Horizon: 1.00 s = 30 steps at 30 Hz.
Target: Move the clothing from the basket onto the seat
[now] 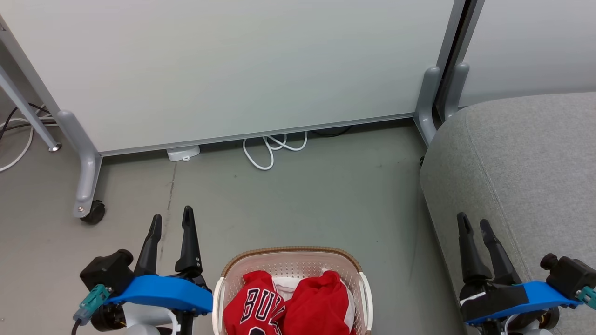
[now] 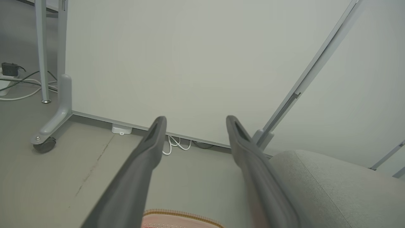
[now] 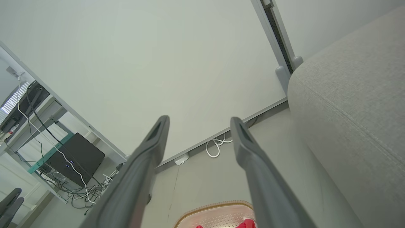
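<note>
The cream basket [image 1: 291, 257] with its brown rim sits on the floor at the bottom centre of the head view. Inside lie the red "BULLS" jersey [image 1: 253, 304] on the left and the plain red garment [image 1: 319, 302] on the right. The grey seat [image 1: 517, 172] fills the right side. My left gripper [image 1: 172, 217] is open over the floor left of the basket. My right gripper [image 1: 474, 224] is open over the seat's front edge. The basket rim [image 2: 183, 217] peeks between the left fingers, and the basket [image 3: 218, 215] with a bit of red cloth [image 3: 246, 224] shows in the right wrist view.
A white partition panel [image 1: 233, 65] on grey wheeled feet [image 1: 88, 209] stands behind the bare floor. White cables [image 1: 272, 146] and a small white box [image 1: 183, 152] lie at its base. A desk leg [image 1: 28, 116] and more cables are at the far left.
</note>
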Tool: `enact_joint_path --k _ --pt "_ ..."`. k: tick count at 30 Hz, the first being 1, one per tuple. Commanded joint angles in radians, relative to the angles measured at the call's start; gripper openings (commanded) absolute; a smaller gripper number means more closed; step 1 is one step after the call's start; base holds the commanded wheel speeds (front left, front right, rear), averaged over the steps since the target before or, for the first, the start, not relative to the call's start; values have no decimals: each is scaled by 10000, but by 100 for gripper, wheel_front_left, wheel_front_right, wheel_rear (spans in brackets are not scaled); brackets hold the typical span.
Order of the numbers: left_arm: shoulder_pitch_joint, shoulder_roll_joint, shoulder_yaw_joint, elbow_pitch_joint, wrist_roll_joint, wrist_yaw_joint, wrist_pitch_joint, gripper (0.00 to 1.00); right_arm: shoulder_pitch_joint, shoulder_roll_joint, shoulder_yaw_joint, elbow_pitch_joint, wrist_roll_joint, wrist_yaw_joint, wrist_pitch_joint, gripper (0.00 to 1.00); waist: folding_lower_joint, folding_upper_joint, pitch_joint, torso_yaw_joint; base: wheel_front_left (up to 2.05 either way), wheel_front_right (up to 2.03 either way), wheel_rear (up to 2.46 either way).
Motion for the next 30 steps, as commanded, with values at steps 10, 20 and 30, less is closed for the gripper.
enact_joint_path --k 10,20,30 --pt "-211 187 -385 137 1281 118 -339 100 74 -88 46 -28 -1323 19 -342 100 0 0 21 27 0 0 0" --pt "-240 226 -658 250 2186 112 -566 100 117 -96 87 13 -2302 21 -569 100 0 0 64 68 0 0 0" --pt "-261 226 -870 353 3029 101 -782 100 167 -101 134 36 -3194 24 -776 100 0 0 105 128 0 0 0"
